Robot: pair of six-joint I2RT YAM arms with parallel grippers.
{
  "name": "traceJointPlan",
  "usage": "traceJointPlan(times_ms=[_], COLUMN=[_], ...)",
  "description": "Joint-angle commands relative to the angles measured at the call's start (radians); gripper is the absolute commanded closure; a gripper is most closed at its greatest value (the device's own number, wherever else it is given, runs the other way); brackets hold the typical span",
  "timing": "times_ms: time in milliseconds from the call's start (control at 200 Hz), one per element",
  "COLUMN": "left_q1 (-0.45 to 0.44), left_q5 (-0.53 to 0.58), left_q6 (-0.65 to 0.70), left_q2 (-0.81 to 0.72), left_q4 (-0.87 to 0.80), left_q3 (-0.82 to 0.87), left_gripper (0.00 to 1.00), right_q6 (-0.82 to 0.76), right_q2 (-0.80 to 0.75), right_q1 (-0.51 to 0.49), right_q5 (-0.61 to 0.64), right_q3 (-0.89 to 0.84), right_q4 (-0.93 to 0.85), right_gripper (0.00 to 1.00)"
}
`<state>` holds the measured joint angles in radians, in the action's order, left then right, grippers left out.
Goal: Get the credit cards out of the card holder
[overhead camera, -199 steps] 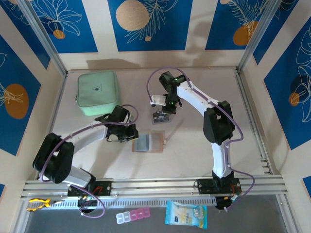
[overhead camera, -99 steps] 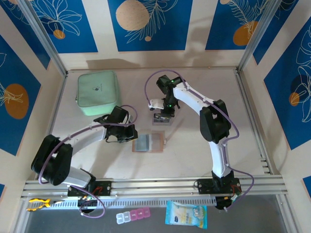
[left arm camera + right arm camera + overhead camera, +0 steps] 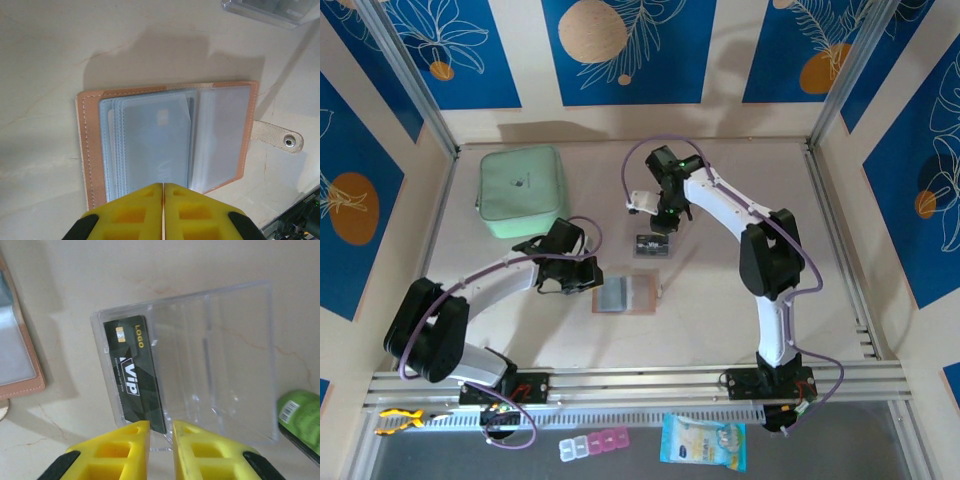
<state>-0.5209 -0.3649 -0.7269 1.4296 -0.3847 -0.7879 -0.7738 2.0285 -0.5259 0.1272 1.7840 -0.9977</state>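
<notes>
At the centre of the pale table (image 3: 710,330), your tan stitched bifold card holder (image 3: 623,295) lies spread open, clear sleeves up, with the left gripper (image 3: 163,192) hovering nearly closed above its 9 o'clock edge. At 1 o'clock from it, one dark VIP-lettered credit card (image 3: 134,375) lies in the clear plastic box (image 3: 225,350). The right gripper (image 3: 161,432) hovers over the card's end with only a narrow gap between its fingers.

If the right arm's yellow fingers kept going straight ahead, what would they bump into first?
Probably the clear plastic box, right where the black card lies inside it. The right gripper has its fingers slightly apart, just short of that edge, though depth is hard to judge.
</notes>
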Motion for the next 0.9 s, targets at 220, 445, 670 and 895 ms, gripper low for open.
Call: traceJointPlan(times_ms=[220,445,670,895], left_q1=[0.010,0.010,0.011,0.011], left_q5=[-0.010,-0.002,0.004,0.011], left_q6=[0.009,0.024,0.042,0.044], left_q2=[0.028,0.037,0.035,0.023], left_q4=[0.002,0.001,-0.013,-0.013], left_q3=[-0.012,-0.008,0.001,0.031], left_gripper=[0.90,0.90,0.91,0.91], right_q6=[0.559,1.062,1.378,1.468], right_q2=[-0.138,-0.297,-0.355,-0.344], right_q1=[0.008,-0.018,-0.080,-0.192], right_q5=[-0.095,-0.204,-0.324,-0.345], right_q3=[-0.117,-0.371,-0.516,-0.600], right_q4=[0.142,0.353,0.435,0.514], right_gripper=[0.83,0.84,0.90,0.85])
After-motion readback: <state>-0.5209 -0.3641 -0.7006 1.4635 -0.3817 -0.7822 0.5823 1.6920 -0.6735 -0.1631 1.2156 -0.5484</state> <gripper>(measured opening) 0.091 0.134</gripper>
